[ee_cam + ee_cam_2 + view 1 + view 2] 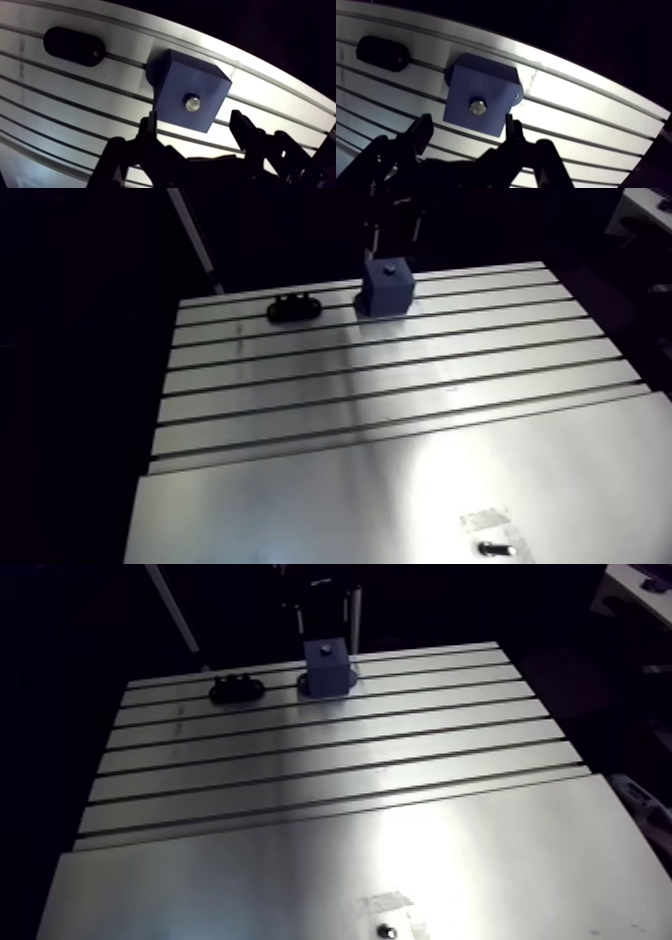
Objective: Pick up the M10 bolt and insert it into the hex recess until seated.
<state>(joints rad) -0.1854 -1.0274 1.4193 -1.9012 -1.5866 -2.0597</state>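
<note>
The bolt [192, 103] sits in the middle of the top face of the blue block [172, 92], its bright head showing as a small disc. The block stands on the slotted table [70, 105] near its far edge. The claw [192, 120] is open, its 2 fingers spread wide to either side of the block's near edge and holding nothing.

I judge the insertion not yet done, and the step in hand to be pressing the head down into the recess. To do that well, press straight down along the bolt's line, so that neither tip catches a corner of the block or drags it across the slots. The head is not yet fully down in the recess. It stands proud of the top face.

Only the wrist view shows the head and the finger gap up close. In the arm view the block is a small shape with a dark dot on top, under the dark wrist. That view does take in the whole table: 1 black oval piece [294, 308] beside the block, and a small dark screw [493, 546] by a patch of tape [485, 518] on the near plate.
</note>
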